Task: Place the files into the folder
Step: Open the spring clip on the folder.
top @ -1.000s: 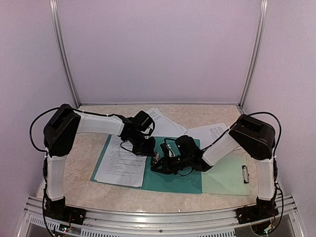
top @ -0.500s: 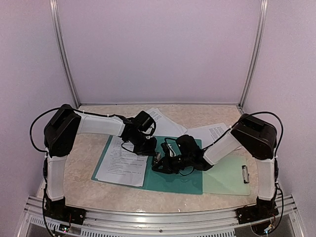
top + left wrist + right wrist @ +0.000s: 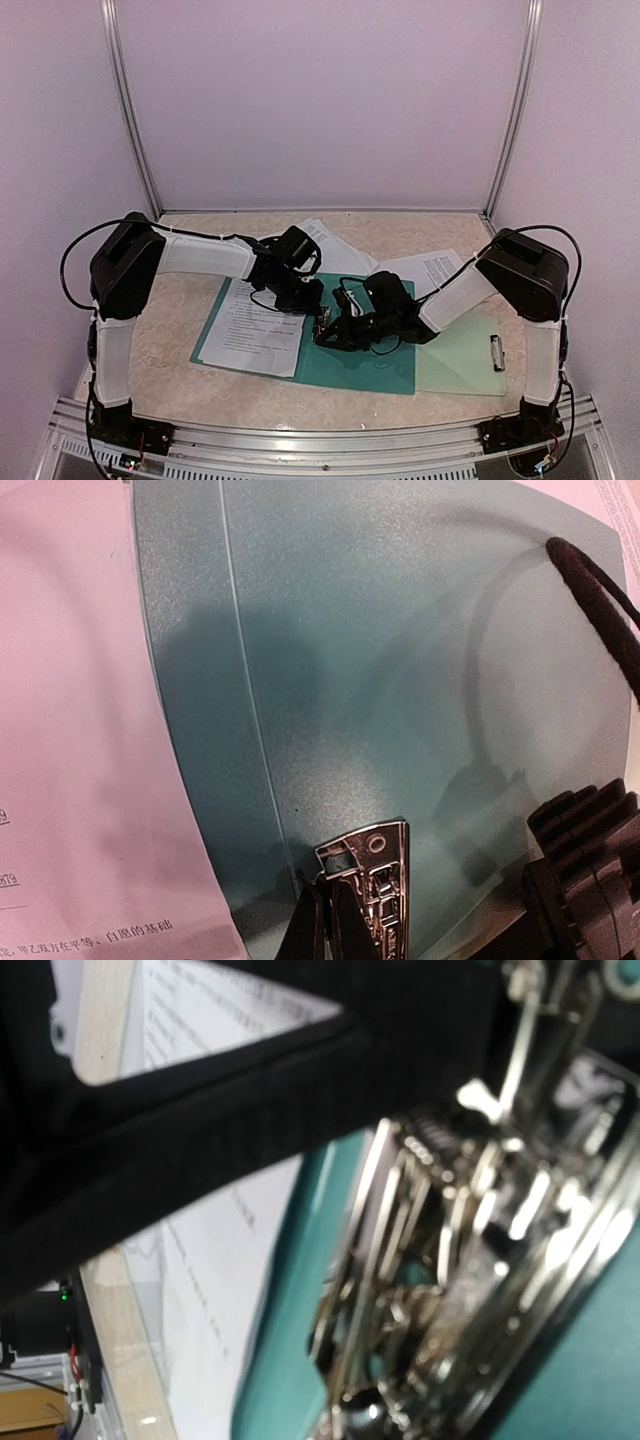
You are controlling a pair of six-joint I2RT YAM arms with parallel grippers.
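Note:
The dark teal folder lies open and flat on the table, with one printed sheet of the files on its left half. Two more sheets lie behind it. A chrome clip mechanism sits on the folder's right half. My left gripper is shut, its tips resting right beside that clip; from above the left gripper is over the folder's spine. My right gripper is shut, low beside the same clip, which fills its blurred wrist view.
A pale mint clipboard with a metal clip lies under the folder's right edge. Booth walls and upright metal posts close in the back and sides. A metal rail runs along the near edge.
Both grippers have drifted slightly to the right. The folder and the sheet on it have slid a little to the right with them.

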